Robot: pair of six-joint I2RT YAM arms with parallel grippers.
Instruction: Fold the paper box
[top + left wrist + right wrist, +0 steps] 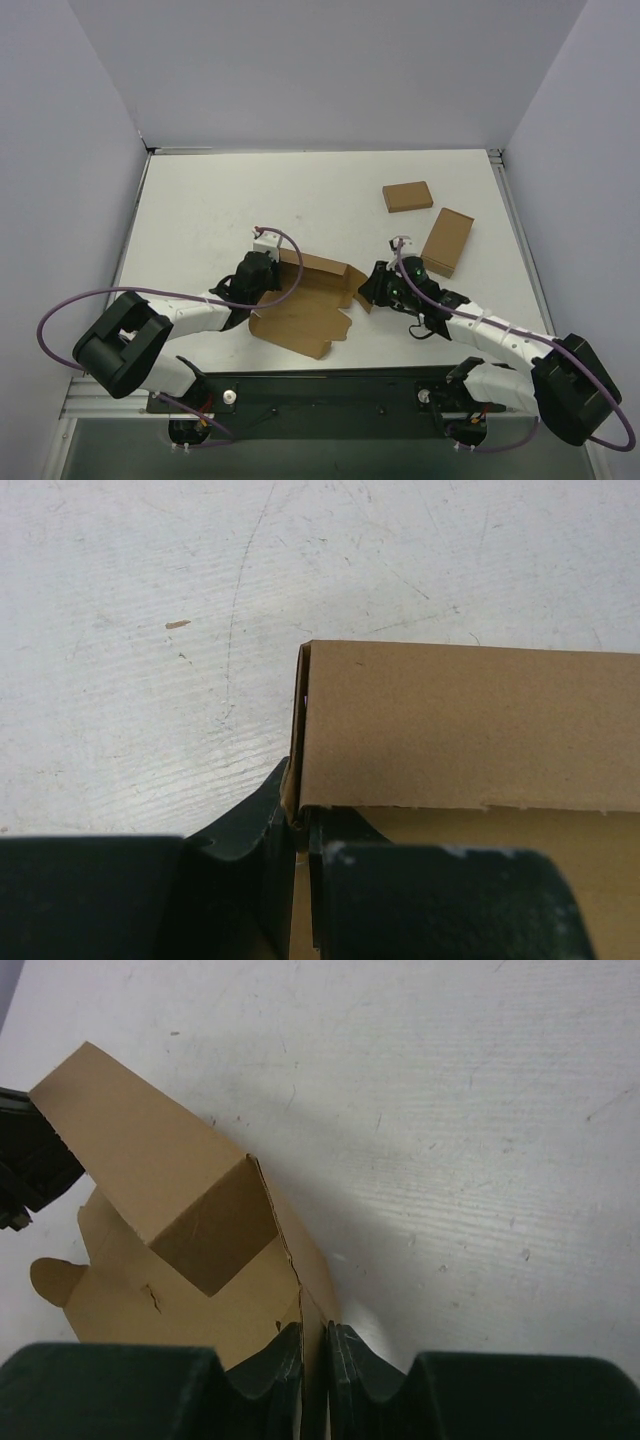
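1. Paper box (300, 318) sits half-formed at the near middle of the counter (220, 200), between both arms; one long wall raised, a wide flap lying flat.
2. Judged light and thin; stiff across panels, weak at the creases; likely to buckle if squeezed; best pinched at wall edges near corners.
3. Left end effector (298, 815) clenched on the raised wall's end edge; right end effector (315, 1345) nearly closed, pinching a thin panel edge at the opposite end.
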